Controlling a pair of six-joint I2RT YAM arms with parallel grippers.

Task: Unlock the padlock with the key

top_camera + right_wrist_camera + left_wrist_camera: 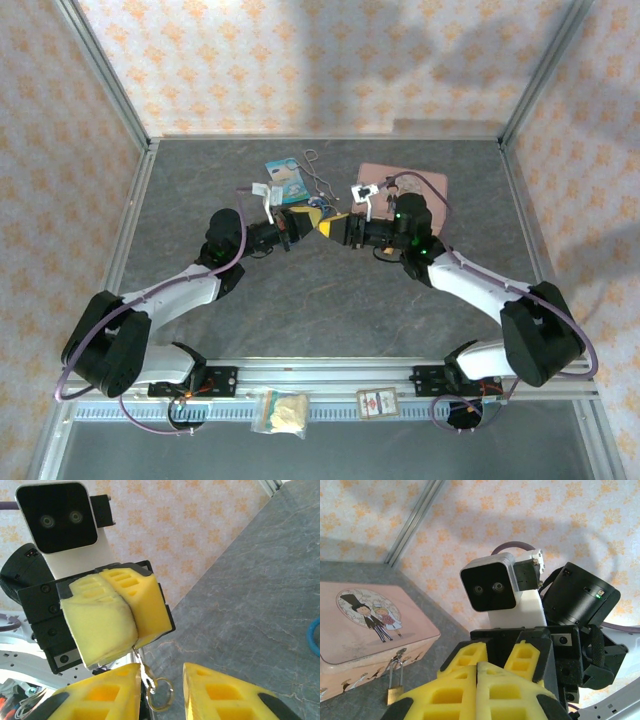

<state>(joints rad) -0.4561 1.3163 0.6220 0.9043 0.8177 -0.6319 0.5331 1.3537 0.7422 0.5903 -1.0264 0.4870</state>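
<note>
Two robot arms reach inward over a grey stone-patterned table (pixel 330 300) and meet nose to nose near its middle, forearms low and angled toward each other. From above, the meeting point is a knot of yellow pads and black housings, and whatever sits between them is too small to make out there.

From the right wrist camera, the left hand (pixel 122 607) is clenched. Its two pale yellow foam fingers press flat together, and a thin sliver of a small silver key (pixel 142 667) pokes out beneath them, with a wire ring (pixel 161 698) dangling from it. Most of the key is buried between the pads, so its shape cannot be read. The right hand (pixel 161 672) is released, its yellow fingers spread to either side of the ring. Whether they touch it cannot be told.

A tiny brass-yellow padlock (pixel 394 695) hangs by its thin silver shackle from the clasp on the front of a pink rectangular tin (pixel 365 630) with a cartoon bride and groom on its lid. Both legs of the shackle run into the body. The tin sits right of centre toward the back of the table, just behind the right arm's wrist, which covers the padlock from above.

A blue curved edge (pixel 315 637) is cut off by the frame border and cannot be identified.
</note>
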